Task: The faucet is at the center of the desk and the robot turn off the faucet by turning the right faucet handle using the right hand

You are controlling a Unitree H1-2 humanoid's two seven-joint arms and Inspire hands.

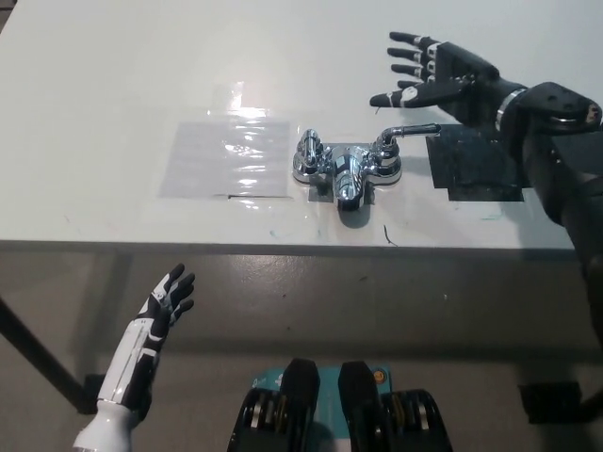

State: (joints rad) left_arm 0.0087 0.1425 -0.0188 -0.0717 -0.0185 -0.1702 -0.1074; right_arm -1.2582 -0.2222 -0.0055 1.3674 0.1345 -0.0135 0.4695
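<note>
I am bringing the right hand in over the desk, fingers spread wide and holding nothing, and I am reading this as the approach before any grip. The faucet is sitting at the middle of the desk, between a clear sheet on its left and a black patch on its right. The right handle is pointing out to the right, its lever lying over the gap toward the black patch, and my hand is hovering just beyond it on the far side, apart from it and not yet touching. To do this well, I am thinking of lowering the hand so the fingers come down around the lever's outer end rather than near the hub, where a push would give little leverage. I am judging that the chrome will be slippery, so I want fingers wrapped on both sides before I swing it. I am also watching that the palm does not knock the spout on the way in. The left hand is resting low at the near left, below the desk edge, fingers apart and empty.
</note>
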